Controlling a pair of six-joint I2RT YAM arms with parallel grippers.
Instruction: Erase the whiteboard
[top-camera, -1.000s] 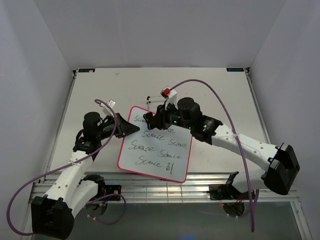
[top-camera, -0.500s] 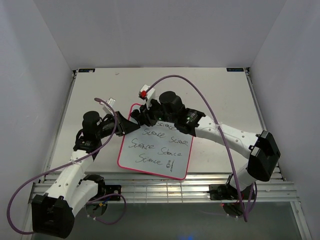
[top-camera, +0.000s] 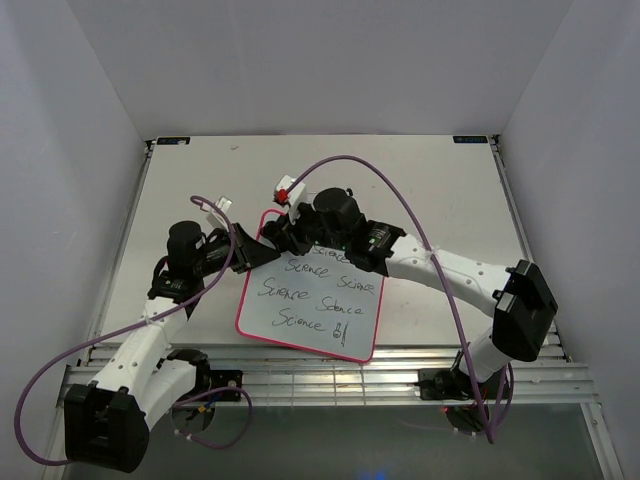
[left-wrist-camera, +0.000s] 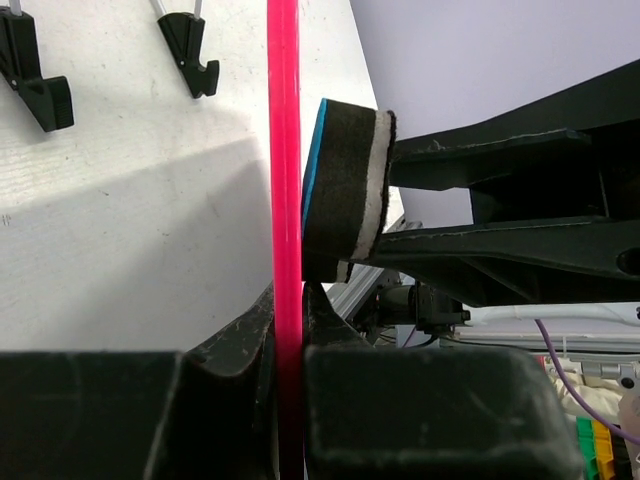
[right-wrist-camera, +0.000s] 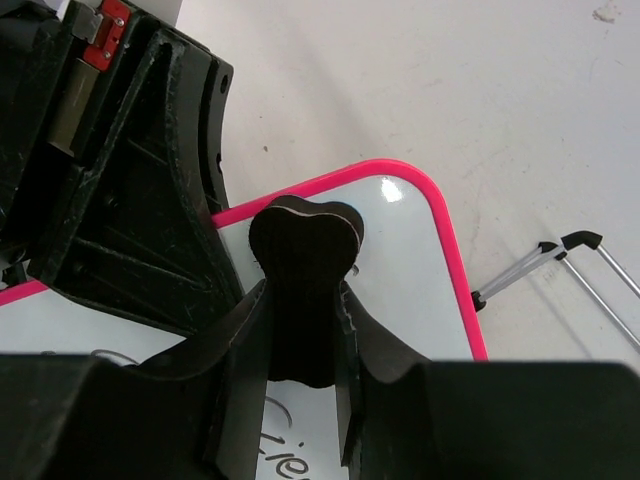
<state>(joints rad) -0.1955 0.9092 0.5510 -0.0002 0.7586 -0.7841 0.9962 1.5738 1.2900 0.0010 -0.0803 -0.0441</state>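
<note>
The left pincer (left-wrist-camera: 288, 320) clamps the pink edge of the whiteboard (top-camera: 300, 310), steadying it mid-surface (top-camera: 430, 180), so the right pincer (right-wrist-camera: 300, 310), closed on the black eraser (right-wrist-camera: 305, 235), can wipe its top corner.

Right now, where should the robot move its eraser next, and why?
Probably a short drag of the eraser across the black writing, toward the arm bases. The right hand grips it at a far corner of the whiteboard, the left hand clamps the pink frame steady, and rows of "Science" lie unwiped just below it.
</note>
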